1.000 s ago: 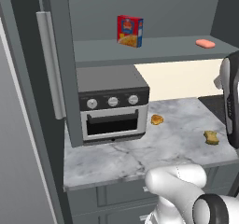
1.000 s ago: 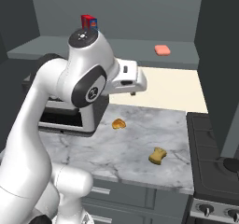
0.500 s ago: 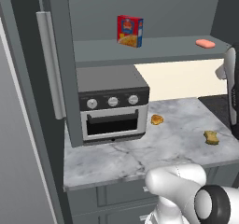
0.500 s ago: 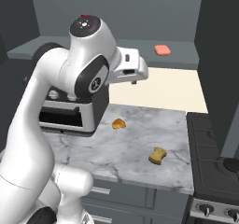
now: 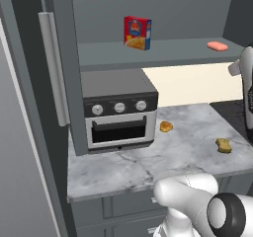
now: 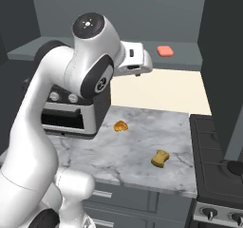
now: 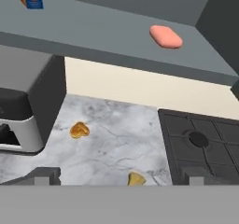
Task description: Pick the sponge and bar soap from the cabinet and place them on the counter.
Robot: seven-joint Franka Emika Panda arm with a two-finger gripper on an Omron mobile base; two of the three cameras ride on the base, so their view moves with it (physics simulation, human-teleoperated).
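Soap [image 7: 165,36]: pink bar on the cabinet [image 5: 59,58] shelf, far right.
Sponge [image 6: 160,158]: already on the counter [image 5: 148,157], near right.
Gripper [image 7: 116,183]: wide open, holding nothing.
Risk: fingers could hit the shelf edge or push the soap farther back.
Room: shelf around the soap is bare; red box [image 5: 137,33] sits well left.
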